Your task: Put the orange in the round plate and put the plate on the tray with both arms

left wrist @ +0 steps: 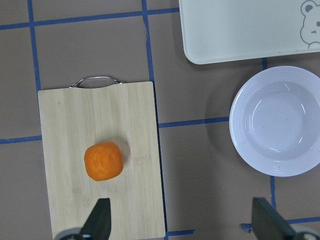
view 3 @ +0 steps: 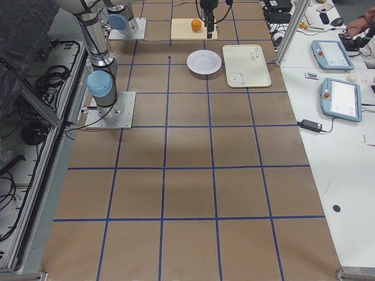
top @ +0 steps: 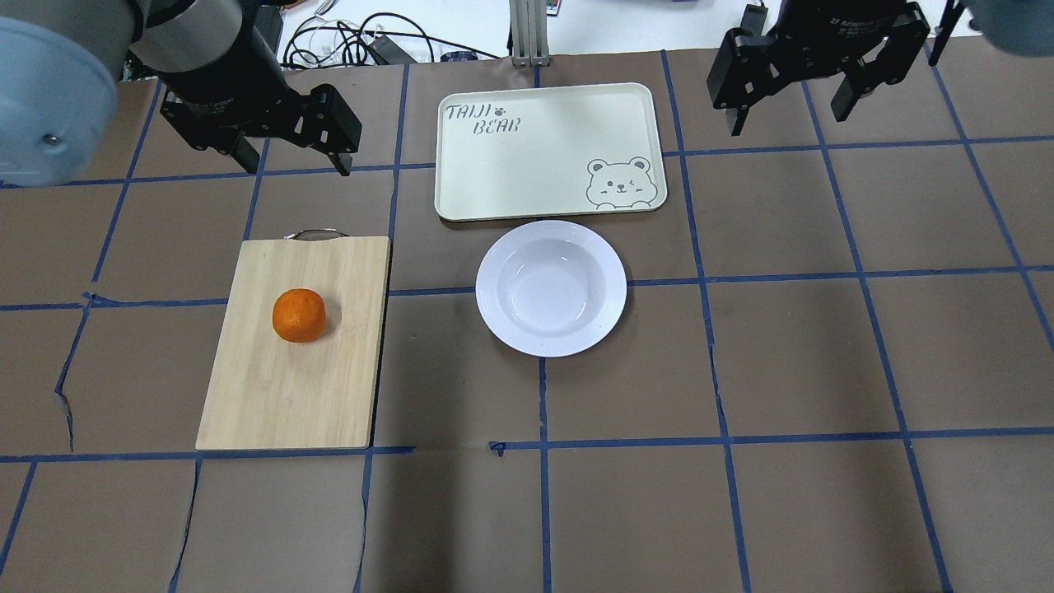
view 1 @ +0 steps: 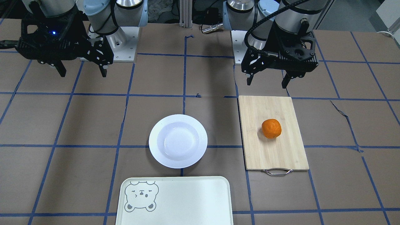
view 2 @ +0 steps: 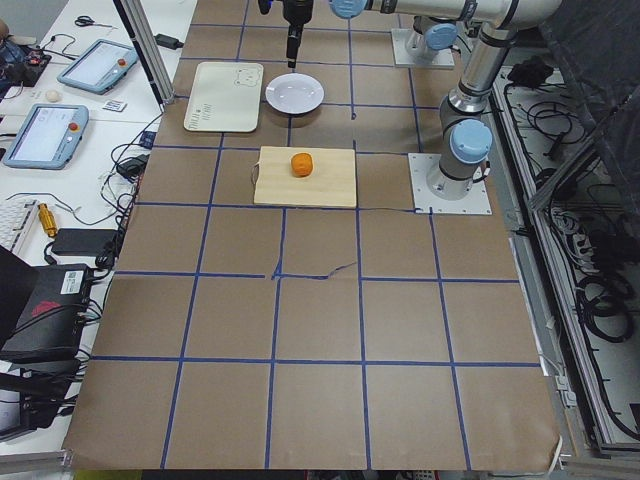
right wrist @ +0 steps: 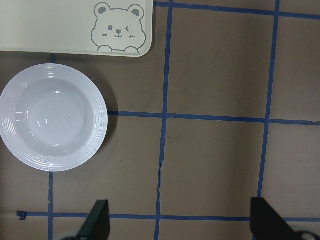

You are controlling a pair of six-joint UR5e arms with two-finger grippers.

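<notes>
The orange [view 1: 271,128] [top: 299,315] [left wrist: 103,160] rests on a bamboo cutting board [top: 288,387]. An empty white round plate [view 1: 178,141] [top: 551,287] [right wrist: 52,117] sits on the table right beside the cream tray [view 1: 187,200] [top: 535,156], which bears a bear drawing. My left gripper [view 1: 267,85] [top: 295,165] [left wrist: 184,222] hangs open, high above the table near the board's end on the robot's side. My right gripper [view 1: 83,75] [top: 786,123] [right wrist: 180,222] is open too, raised over bare table well to the side of the plate. Neither holds anything.
The cutting board [view 1: 281,150] has a metal handle [view 1: 276,171] on its end away from the robot. Blue tape lines grid the brown table. Arm bases [view 1: 125,40] stand at the robot's edge. A side bench with tablets [view 3: 340,96] runs past the tray.
</notes>
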